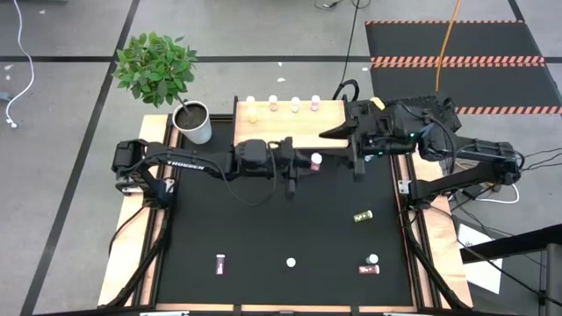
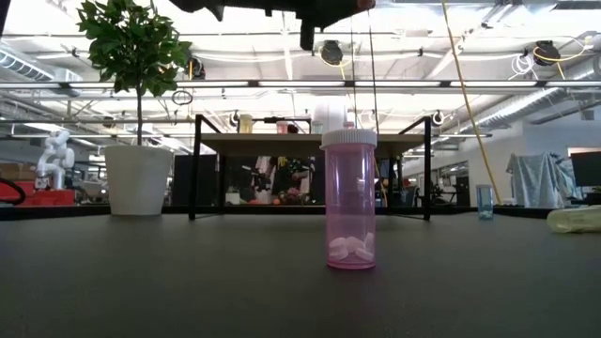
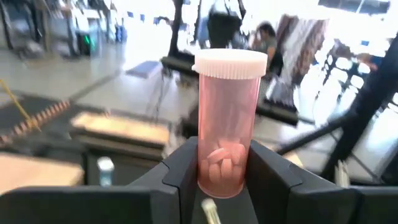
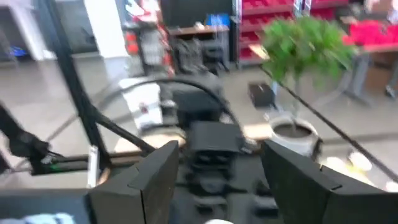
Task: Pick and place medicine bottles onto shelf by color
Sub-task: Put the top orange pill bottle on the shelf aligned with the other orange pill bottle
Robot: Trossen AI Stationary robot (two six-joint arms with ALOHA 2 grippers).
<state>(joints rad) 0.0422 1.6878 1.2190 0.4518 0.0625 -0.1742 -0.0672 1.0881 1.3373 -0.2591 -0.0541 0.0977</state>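
Your left end effector (image 1: pixel 309 161) is clamped on a pink bottle (image 3: pixel 225 121), upright between the two fingers (image 3: pixel 180 174) with its white cap well clear above them and a few pills showing at the bottom. It hangs just short of the shelf (image 1: pixel 325 132), whose near edge lies right beyond the fingertips, so this bottle is on its way and not yet placed.

Your right end effector (image 1: pixel 360 156) sits close beside the left one, at the shelf's near corner, with its fingers (image 4: pixel 155 177) spread wide and nothing between them.

Done so far, by the look of it: four bottles (image 1: pixel 273 104) stand in a row along the shelf's far edge, beyond both end effectors. Their colours are too small to read with confidence, so you cannot confirm the sorting from here.

Left to do: on the counter (image 1: pixel 263 228) behind the end effectors there remain a yellow-olive bottle (image 1: pixel 362 215) lying down, a pink one (image 1: pixel 220 262), a lone white-capped one (image 1: pixel 291 262), and a dark-bodied one beside another white cap (image 1: pixel 371 266). You are roughly halfway, with the held bottle next.
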